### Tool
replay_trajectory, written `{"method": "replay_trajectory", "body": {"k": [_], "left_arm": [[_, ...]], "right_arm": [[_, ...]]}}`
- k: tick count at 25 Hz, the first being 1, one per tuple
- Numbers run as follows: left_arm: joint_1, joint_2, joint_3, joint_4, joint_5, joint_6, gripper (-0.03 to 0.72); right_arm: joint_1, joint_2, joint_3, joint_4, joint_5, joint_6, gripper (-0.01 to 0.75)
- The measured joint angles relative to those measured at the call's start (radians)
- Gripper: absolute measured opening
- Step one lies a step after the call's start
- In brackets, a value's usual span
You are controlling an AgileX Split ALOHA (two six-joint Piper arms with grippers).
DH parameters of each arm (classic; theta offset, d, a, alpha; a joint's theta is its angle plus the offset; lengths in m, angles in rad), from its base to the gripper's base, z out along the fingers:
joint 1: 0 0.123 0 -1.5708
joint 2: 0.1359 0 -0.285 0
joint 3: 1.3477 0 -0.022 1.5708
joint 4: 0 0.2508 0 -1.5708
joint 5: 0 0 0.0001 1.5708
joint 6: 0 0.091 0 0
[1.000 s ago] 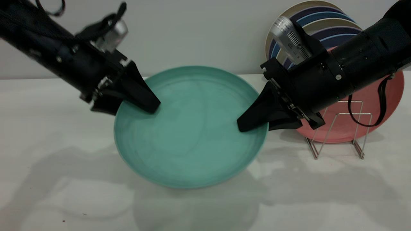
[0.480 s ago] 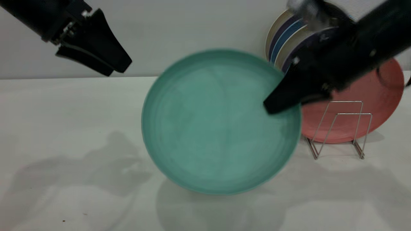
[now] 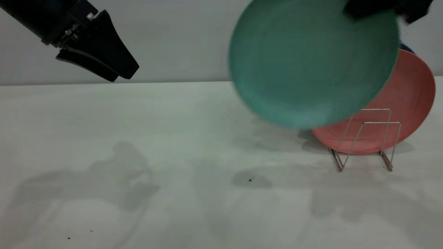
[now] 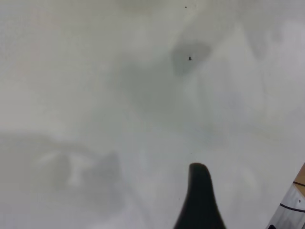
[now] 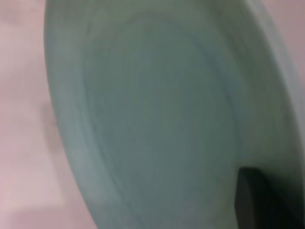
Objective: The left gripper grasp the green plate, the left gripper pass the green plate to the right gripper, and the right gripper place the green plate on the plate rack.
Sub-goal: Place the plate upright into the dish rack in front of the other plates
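The table (image 3: 138,155) is bare across its middle, with only arm shadows and a small dark speck on it. The green plate (image 3: 311,62) hangs in the air above the table's right side, tilted toward the camera, its lower edge overlapping the pink plate (image 3: 408,103) (image 3: 367,138) that already stands in the rack. The green plate touches neither the table nor the rack.

The right gripper (image 3: 373,8) is at the plate's top edge, mostly cut off by the frame; the wrist view shows one finger (image 5: 259,198) pressed on the plate's face, so it is clamped on the rim and carries the plate alone.

The left gripper (image 3: 121,71) is raised at the far left, well apart from the plate, holding nothing; its fingers are wide open.

Judging by this, the grasp and the handover are done. What is left is the placing: the plate must come down, turn upright and slide into a free slot in front of the pink plate, then be released.
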Motion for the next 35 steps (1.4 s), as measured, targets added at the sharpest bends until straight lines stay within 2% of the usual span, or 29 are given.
{"method": "replay_trajectory", "body": {"k": [5, 13, 30, 35], "left_arm": [[0.0, 0.0, 0.0, 0.001, 0.0, -0.009, 0.59], [0.0, 0.0, 0.0, 0.001, 0.0, -0.024, 0.59], [0.0, 0.0, 0.0, 0.001, 0.0, -0.029, 0.59], [0.0, 0.0, 0.0, 0.001, 0.0, -0.034, 0.59]], "right_arm": [[-0.082, -0.01, 0.0, -0.013, -0.069, -0.056, 0.06], [-0.2, 0.016, 0.0, -0.018, -0.042, -0.113, 0.06], [-0.209, 0.13, 0.001, -0.011, -0.049, -0.165, 0.067], [-0.209, 0.13, 0.001, 0.016, -0.048, -0.165, 0.095]]}}
